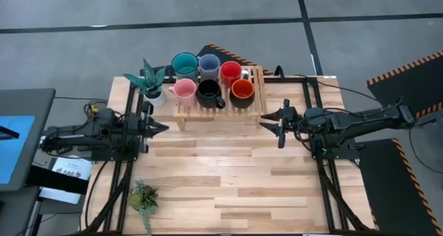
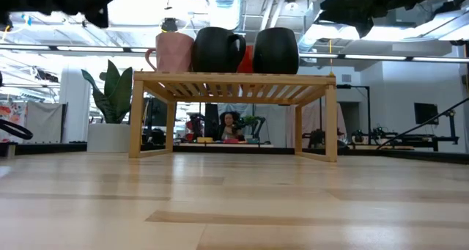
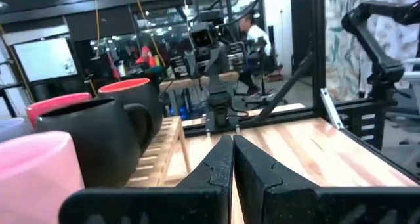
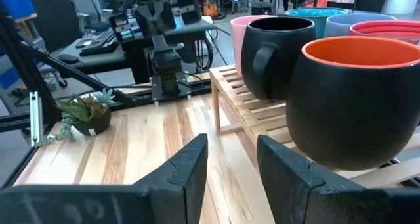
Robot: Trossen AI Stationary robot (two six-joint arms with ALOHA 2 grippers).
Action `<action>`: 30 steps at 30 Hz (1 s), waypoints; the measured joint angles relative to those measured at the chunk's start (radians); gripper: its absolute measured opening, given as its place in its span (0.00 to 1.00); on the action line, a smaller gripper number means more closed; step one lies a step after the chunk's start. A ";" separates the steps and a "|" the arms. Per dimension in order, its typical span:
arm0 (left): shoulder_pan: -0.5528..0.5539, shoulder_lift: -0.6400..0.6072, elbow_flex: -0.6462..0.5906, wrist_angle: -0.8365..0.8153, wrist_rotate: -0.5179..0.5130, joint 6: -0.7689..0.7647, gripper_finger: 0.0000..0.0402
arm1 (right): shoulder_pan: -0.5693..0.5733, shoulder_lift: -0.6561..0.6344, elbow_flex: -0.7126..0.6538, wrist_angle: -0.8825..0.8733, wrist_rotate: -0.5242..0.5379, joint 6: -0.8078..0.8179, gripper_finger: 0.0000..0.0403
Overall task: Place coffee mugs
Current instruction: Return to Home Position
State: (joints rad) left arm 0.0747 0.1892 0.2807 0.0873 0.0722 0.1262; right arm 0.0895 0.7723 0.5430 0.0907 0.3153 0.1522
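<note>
Six mugs stand upright on a small wooden slatted rack [image 1: 208, 110] at the table's far middle: teal [image 1: 184, 64], grey-blue [image 1: 208, 65] and red [image 1: 230, 72] in the far row, pink [image 1: 184, 90], black [image 1: 208, 92] and orange-lined [image 1: 241, 90] in the near row. My left gripper [image 1: 163, 128] hovers left of the rack, shut and holding nothing [image 3: 232, 159]. My right gripper [image 1: 264, 121] hovers just right of the rack's near right corner, open and empty [image 4: 230, 159]. In the low view the pink mug [image 2: 173, 52] and two dark mugs [image 2: 217, 50] show on the rack.
A potted green plant in a white pot [image 1: 151, 86] stands at the rack's left end. A small dark pot with a plant [image 1: 144, 197] sits near the table's near left corner. The near half of the wooden table [image 1: 235, 187] is bare wood. A person sits far behind the table [image 2: 229, 124].
</note>
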 joint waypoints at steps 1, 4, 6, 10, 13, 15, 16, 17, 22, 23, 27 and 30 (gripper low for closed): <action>-0.004 -0.030 -0.022 0.001 0.000 -0.005 0.00 | 0.000 0.000 0.000 0.000 0.000 0.000 0.39; -0.014 -0.103 -0.090 0.042 0.004 -0.013 0.00 | 0.000 0.000 0.000 0.000 0.000 0.000 0.39; -0.020 -0.141 -0.139 0.070 0.019 -0.010 0.00 | 0.000 0.000 0.000 -0.001 0.000 -0.001 0.39; -0.026 -0.190 -0.226 0.150 0.047 -0.011 0.00 | 0.000 0.000 0.000 -0.005 0.000 -0.001 0.39; -0.025 -0.185 -0.264 0.188 0.047 -0.034 0.00 | 0.000 0.000 0.001 -0.008 0.000 -0.001 0.39; -0.025 -0.183 -0.269 0.183 0.045 -0.046 0.00 | 0.000 0.000 0.002 -0.008 0.000 -0.001 0.39; -0.026 -0.186 -0.269 0.162 0.047 -0.050 0.00 | 0.000 0.000 0.002 -0.008 0.000 -0.001 0.39; -0.025 -0.184 -0.269 0.151 0.048 -0.054 0.00 | 0.002 0.000 0.002 -0.008 0.000 0.000 0.39; -0.026 -0.184 -0.270 0.155 0.059 -0.056 0.00 | 0.002 0.000 0.002 -0.026 0.000 0.023 0.39; -0.026 -0.184 -0.270 0.159 0.060 -0.056 0.00 | 0.002 0.000 0.002 -0.035 0.000 0.023 0.39; -0.026 -0.184 -0.270 0.167 0.063 -0.068 0.00 | 0.002 0.000 0.002 -0.049 0.000 0.048 0.39; -0.026 -0.184 -0.271 0.166 0.063 -0.076 0.00 | 0.002 0.000 0.002 -0.051 0.000 0.057 0.39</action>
State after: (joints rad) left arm 0.0490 0.0055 0.0101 0.2535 0.1355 0.0498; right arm 0.0914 0.7719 0.5446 0.0396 0.3157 0.2092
